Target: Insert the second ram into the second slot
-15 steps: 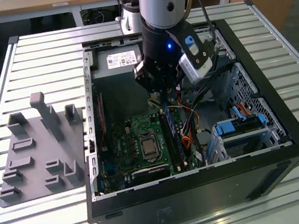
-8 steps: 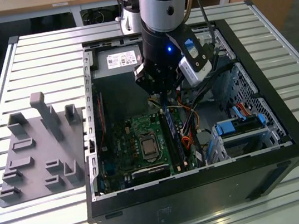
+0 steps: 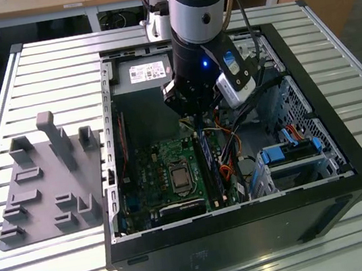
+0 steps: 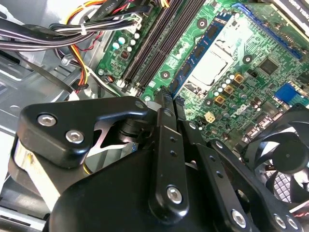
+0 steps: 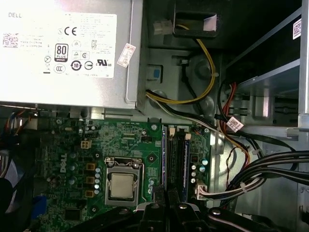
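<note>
Second ram (image 5: 164,154) is held in the claw (image 4: 166,96), pressed together, on the downward-pointing arm (image 3: 199,17).

Cables (image 5: 270,164) lie close beside the memory slots (image 5: 185,162).

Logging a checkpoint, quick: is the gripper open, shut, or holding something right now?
Gripper: holding the second ram, fingertips together above the memory slots.
</note>
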Controlling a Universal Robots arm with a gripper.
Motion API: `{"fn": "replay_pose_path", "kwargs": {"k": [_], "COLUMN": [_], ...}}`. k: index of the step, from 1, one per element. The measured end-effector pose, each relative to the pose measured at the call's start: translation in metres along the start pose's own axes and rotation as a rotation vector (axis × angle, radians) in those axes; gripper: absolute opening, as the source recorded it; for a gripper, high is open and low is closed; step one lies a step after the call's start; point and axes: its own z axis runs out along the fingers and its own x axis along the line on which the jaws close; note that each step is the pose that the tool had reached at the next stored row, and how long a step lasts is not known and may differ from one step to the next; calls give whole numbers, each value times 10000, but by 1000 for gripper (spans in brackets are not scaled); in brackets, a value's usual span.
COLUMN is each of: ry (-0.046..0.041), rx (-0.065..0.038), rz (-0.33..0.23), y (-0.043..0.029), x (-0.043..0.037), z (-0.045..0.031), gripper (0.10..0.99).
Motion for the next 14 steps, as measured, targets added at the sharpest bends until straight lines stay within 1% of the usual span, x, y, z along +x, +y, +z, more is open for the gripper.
{"fn": "replay_pose_path", "kwargs": {"k": [10,14], "ry": [7,14], "rx": [1,-1], "rz": [0,0], "y": [-1,-3], "x": [0,-1], "z": [41,72], "gripper": [137,137]}}
